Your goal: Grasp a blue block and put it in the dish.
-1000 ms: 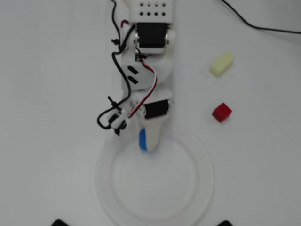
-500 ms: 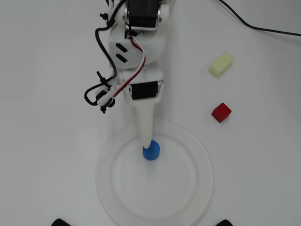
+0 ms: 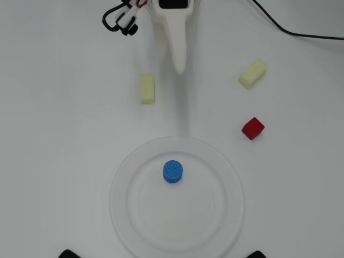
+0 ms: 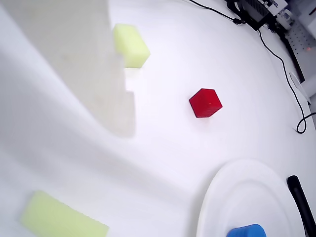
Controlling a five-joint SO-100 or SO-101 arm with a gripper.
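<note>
Gripping nothing with the gripper (image 3: pixel 180 67), hanging bare at twelve o'clock of the dish (image 3: pixel 230 177) in the overhead view, well apart from it. Showing only one blurred pale finger (image 4: pixel 112 96) in the wrist view, though the gripper is wide open. Resting the blue block (image 3: pixel 172 171) on a flat face inside the dish, grid face up, just toward twelve o'clock of centre and clear of the rim, which makes the placing look done. Keeping the red cube (image 3: pixel 252 128) at two o'clock and the pale yellow blocks (image 3: pixel 147 88) at eleven and one outside the rim, being no part of this job.
</note>
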